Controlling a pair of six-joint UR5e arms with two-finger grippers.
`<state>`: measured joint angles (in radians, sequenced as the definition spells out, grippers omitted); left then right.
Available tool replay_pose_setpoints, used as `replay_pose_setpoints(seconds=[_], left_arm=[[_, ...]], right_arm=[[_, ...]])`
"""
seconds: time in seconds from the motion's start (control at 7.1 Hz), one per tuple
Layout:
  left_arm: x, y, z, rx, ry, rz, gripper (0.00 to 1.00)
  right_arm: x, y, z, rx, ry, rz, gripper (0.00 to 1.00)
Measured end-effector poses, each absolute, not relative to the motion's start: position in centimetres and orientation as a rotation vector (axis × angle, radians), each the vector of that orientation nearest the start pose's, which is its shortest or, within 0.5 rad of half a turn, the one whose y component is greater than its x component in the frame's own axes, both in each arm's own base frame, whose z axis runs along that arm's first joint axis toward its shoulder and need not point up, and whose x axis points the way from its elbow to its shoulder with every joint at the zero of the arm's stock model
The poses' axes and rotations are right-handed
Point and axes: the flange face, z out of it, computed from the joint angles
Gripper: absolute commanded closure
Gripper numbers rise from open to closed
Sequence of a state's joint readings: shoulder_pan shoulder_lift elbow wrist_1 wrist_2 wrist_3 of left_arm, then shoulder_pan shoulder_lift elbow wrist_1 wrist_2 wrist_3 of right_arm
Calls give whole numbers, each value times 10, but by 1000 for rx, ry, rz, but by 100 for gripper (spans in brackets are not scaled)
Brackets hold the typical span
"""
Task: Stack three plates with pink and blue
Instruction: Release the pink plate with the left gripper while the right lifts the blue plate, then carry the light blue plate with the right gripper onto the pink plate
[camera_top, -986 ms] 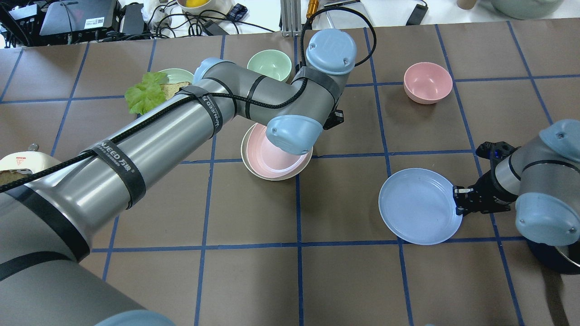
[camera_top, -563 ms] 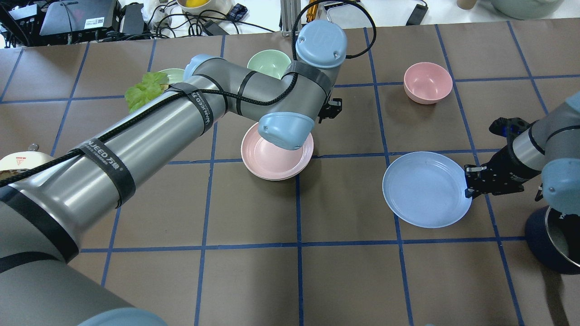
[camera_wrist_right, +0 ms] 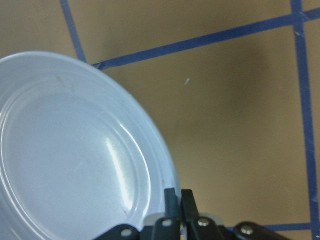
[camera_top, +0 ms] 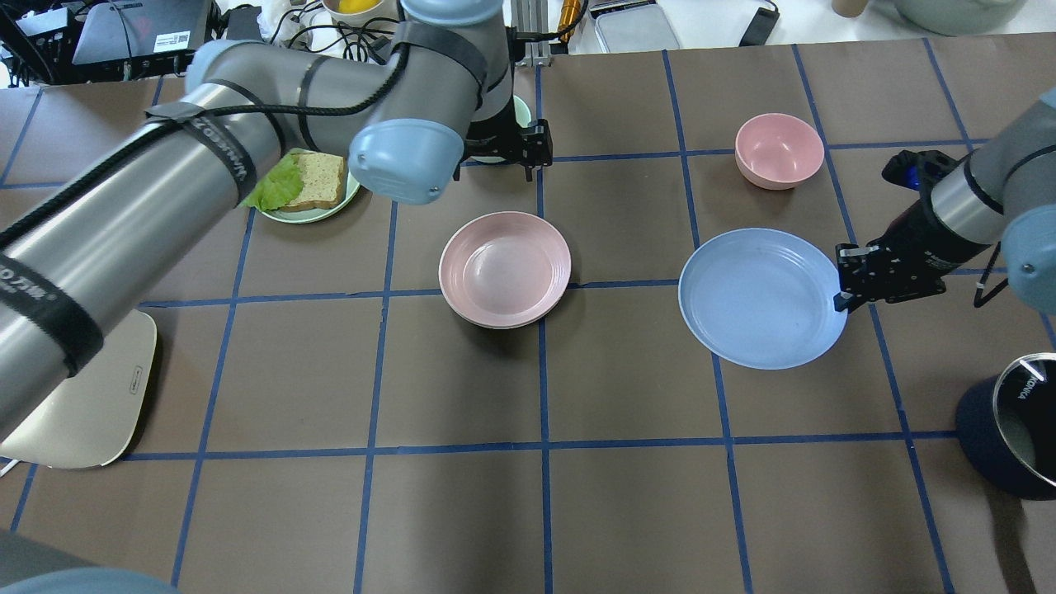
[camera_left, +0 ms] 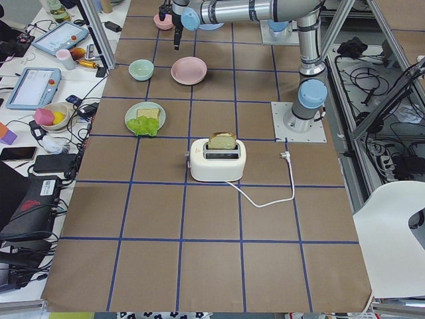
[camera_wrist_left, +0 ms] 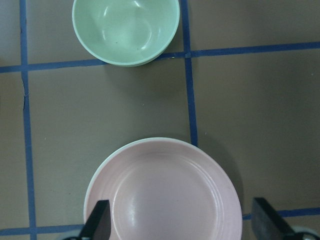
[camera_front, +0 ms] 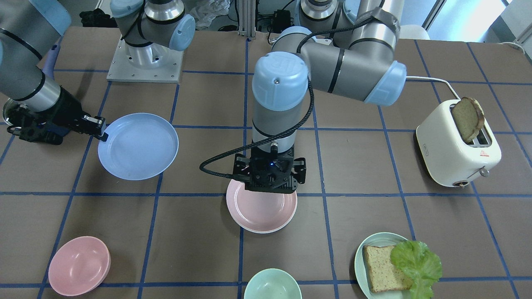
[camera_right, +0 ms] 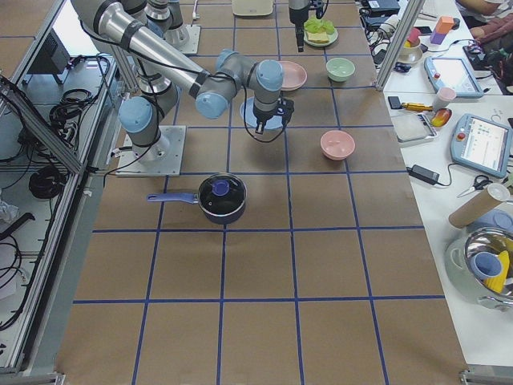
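The pink plate (camera_top: 505,268) sits nested on the cream-white plate (camera_top: 487,322), of which only a thin rim shows, at the table's middle. Both also show in the left wrist view, the pink plate (camera_wrist_left: 165,195) and the cream rim (camera_wrist_left: 150,139). My left gripper (camera_top: 538,151) is open and empty, raised above the far edge of that stack; its fingers (camera_wrist_left: 99,222) stand wide apart. My right gripper (camera_top: 841,280) is shut on the rim of the light blue plate (camera_top: 761,297) and holds it well above the table, right of the stack. The right wrist view shows the fingertips (camera_wrist_right: 172,197) pinching the blue rim (camera_wrist_right: 65,150).
A pink bowl (camera_top: 779,150) stands beyond the blue plate. A green bowl (camera_wrist_left: 126,27) and a pale green plate with bread and lettuce (camera_top: 309,186) stand at the far left. A toaster (camera_front: 457,149) stands on the robot's left, a dark blue pan (camera_top: 1011,437) at the near right.
My left gripper has risen and drawn back toward the far side, off the pink plate, which now lies squarely on the cream one. My right gripper has carried the blue plate farther from the robot.
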<state>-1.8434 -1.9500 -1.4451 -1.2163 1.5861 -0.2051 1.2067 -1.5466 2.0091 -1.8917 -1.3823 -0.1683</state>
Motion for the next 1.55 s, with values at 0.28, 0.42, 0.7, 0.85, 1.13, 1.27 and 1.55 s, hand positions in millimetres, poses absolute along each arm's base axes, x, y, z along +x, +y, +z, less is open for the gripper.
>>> replay_pose_setpoints(seconds=[0.28,0.42,0.7,0.85,1.13,1.27,1.55], left_arm=[[-261,-560,413,74,3148,18,0],[-246,-540,439,53,3142,88,0],[-214,-511,475,-17,3126,196,0],[-203,-504,482,-47,3119,226,0],[-196,-504,484,-77,3124,205,0],[-195,-508,485,-79,3132,164,0],[-194,-511,490,-76,3144,114,0]], right_arm=[[48,-489,289,386,2923,101,100],[84,-494,282,435,2925,80,100],[152,-508,277,548,2910,39,100],[190,-517,275,595,2905,40,100],[260,-525,261,629,2948,46,100],[277,-525,252,657,2957,60,100],[290,-527,246,674,2952,59,19]])
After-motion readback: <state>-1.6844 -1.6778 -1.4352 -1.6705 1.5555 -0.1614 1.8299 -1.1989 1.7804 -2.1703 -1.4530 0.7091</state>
